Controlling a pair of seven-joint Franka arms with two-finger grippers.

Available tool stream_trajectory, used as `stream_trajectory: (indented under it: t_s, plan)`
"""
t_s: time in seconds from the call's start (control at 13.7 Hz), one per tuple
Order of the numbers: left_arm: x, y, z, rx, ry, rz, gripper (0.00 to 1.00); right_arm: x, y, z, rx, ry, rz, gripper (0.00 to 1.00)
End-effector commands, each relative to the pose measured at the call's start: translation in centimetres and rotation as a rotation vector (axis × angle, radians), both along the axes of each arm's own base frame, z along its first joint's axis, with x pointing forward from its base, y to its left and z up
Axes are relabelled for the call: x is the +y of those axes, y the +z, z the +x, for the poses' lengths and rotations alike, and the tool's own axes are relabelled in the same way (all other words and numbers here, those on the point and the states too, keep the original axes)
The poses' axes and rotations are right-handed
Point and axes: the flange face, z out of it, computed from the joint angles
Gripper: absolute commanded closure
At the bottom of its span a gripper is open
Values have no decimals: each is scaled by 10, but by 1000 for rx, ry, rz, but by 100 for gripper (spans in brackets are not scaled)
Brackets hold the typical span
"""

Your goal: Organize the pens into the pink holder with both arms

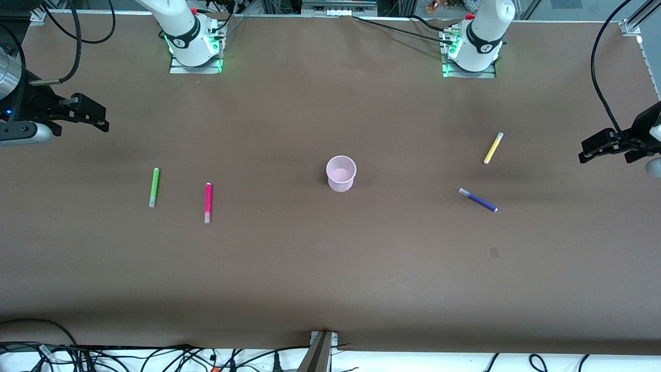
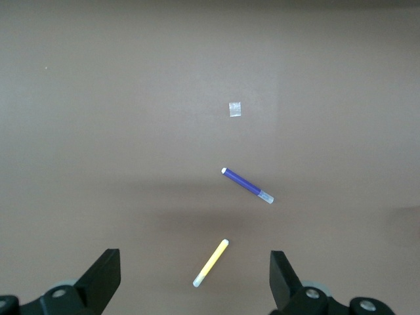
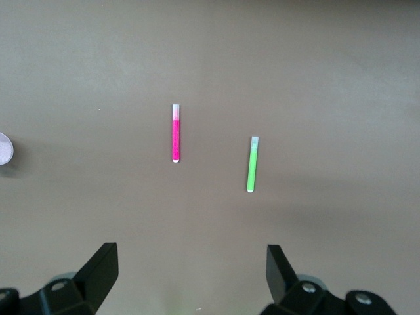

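Desk (image 1: 330,279): brown sheet over the whole work surface, cables along the edge nearest the front camera.

Arms: both white, bases along the desk edge farthest from the front camera. Each is raised at its own end of the desk; the right one waits, the left one is moving.

Left gripper (image 1: 588,151): up in the air over the left arm's end of the desk, at about 3 o'clock from the holder in the front view. Jaws spread wide, nothing between them; left wrist view (image 2: 195,279) shows both fingers well apart above bare desk.

Right gripper (image 1: 100,120): over the right arm's end of the desk, roughly 10 o'clock from the holder in the front view. Jaws likewise fully apart and empty (image 3: 191,275).

Pink holder (image 1: 341,173): upright near the desk centre, mouth up, no pens in it.

Pens, all lying flat on the desk, apart from each other:
- green pen (image 1: 154,187), toward the right arm's end, 9 o'clock from the holder.
- pink pen (image 1: 207,202), between the green pen and the holder, slightly nearer the front camera than the green one.
- purple pen (image 1: 478,200), toward the left arm's end, 4 o'clock from the holder, lying slanted.
- yellow pen (image 1: 493,148), farther from the front camera than the purple pen, 2 o'clock from the holder.

Small pale patch (image 2: 235,109) on the desk near the purple pen.
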Motion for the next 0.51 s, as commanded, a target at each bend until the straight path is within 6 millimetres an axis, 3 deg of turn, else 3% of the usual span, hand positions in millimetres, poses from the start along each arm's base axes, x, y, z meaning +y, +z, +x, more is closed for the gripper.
stream_trajectory:
  t_s: [0.0,0.22,0.44]
  plan:
    - [17,-30,12,53,34,-7,0,1,6,0,-3,-8,12,0]
    - [29,-72,29,77,196,-3,0,1,6,0,-3,-8,12,0]
    - [18,-148,51,160,442,26,0,1,6,0,-3,-8,12,0]
